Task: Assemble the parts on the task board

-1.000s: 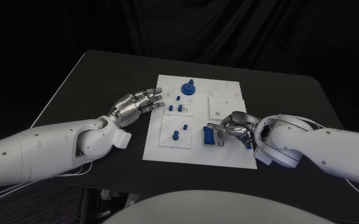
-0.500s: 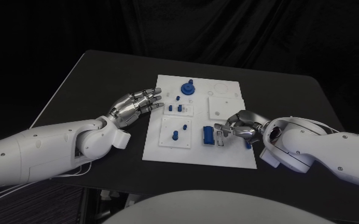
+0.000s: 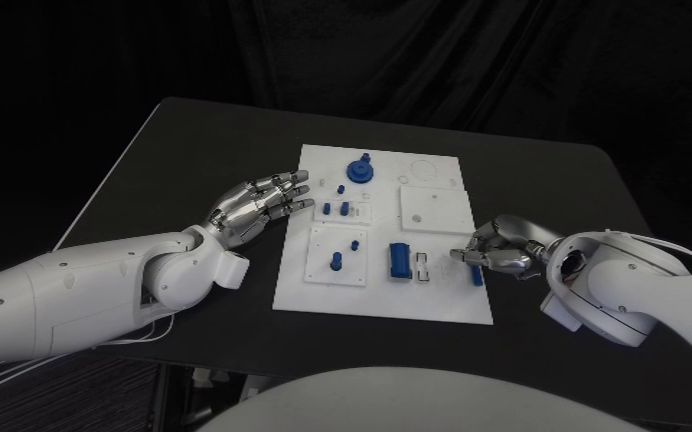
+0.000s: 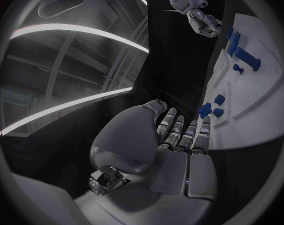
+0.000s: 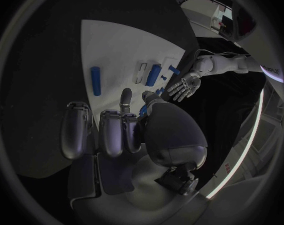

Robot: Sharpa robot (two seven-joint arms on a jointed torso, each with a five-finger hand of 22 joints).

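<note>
The white task board (image 3: 433, 297) lies mid-table and also shows in the wrist views (image 4: 254, 105) (image 5: 117, 45). A blue knob (image 3: 361, 169) stands at its far end, with small blue pegs (image 3: 335, 209) below it. A blue block (image 3: 397, 264) (image 5: 153, 75) lies in the near half. A slim blue rod (image 3: 477, 274) (image 5: 96, 80) lies at the board's right edge. My right hand (image 3: 499, 249) (image 5: 111, 135) hovers over that edge, fingers loosely bent, holding nothing. My left hand (image 3: 264, 202) (image 4: 179, 145) is spread flat beside the board's left edge.
Two more small blue pieces (image 3: 340, 257) sit in the near left panel of the board. A pale slotted insert (image 3: 423, 264) lies beside the blue block. Bare black table (image 3: 188, 142) surrounds the board, with its edges close on the left and front.
My right hand has drawn back to the right, toward the board's right edge, uncovering the blue block, the insert and the rod. The left hand has not moved.
</note>
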